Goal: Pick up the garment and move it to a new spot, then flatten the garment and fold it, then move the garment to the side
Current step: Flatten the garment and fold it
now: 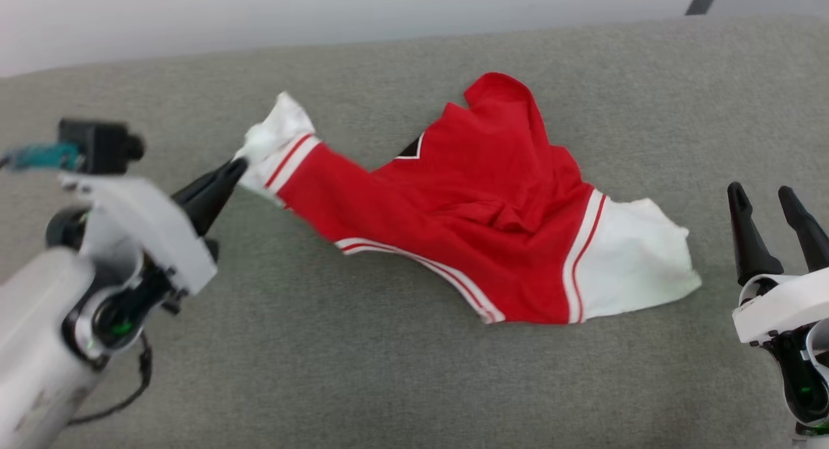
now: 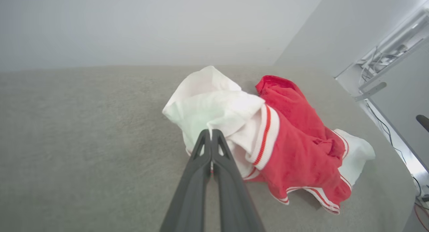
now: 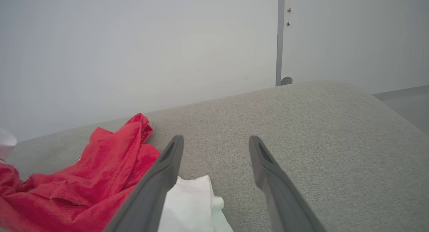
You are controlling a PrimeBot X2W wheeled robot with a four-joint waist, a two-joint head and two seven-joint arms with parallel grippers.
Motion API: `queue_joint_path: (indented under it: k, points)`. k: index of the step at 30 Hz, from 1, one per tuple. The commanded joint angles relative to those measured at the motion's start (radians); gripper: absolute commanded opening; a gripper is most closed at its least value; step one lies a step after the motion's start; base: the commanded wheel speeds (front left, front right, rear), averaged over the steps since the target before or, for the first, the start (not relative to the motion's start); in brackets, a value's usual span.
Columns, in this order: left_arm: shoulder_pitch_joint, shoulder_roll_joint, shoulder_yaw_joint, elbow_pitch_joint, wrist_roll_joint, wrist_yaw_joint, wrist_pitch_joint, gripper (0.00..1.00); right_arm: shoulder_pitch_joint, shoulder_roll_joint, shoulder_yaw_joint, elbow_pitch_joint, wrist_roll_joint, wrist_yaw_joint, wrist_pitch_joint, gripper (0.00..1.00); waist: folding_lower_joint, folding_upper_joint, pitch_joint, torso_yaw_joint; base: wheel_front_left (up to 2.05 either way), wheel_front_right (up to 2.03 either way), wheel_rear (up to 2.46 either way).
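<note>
The garment [image 1: 466, 209] is seen crumpled across the centre of the head view on the grey surface [image 1: 363, 371], with one white sleeve at upper left and the other at lower right. At the left of the frame, the left gripper [image 1: 238, 166] is closed tight on the edge of the upper-left sleeve, with white cloth pinched between its tips. At the right edge, the right gripper [image 1: 771, 196] is spread wide and empty, near the other sleeve.
</note>
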Motion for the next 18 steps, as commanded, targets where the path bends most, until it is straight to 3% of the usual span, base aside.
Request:
queue_joint_path:
  k: [1, 8, 18]
  points:
    - [0.066, 0.027, 0.023, -0.017, -0.026, 0.026, -0.043, 0.0, 0.01, -0.007, -0.002, -0.008, -0.005, 0.0, 0.006, 1.0, 0.0, 0.0, -0.02, 0.028, 0.0, 0.0, 0.0]
    - [0.251, 0.062, 0.056, -0.016, -0.1, 0.068, -0.154, 0.0, 0.017, -0.003, -0.002, -0.017, -0.012, 0.0, 0.023, 1.0, 0.0, 0.0, -0.034, 0.053, 0.0, 0.0, 0.0]
    - [0.383, 0.018, 0.075, 0.127, -0.171, 0.035, -0.245, 0.0, 0.032, 0.001, 0.002, -0.024, -0.017, 0.0, 0.038, 1.0, 0.0, 0.0, -0.053, 0.059, 0.0, 0.0, 0.0]
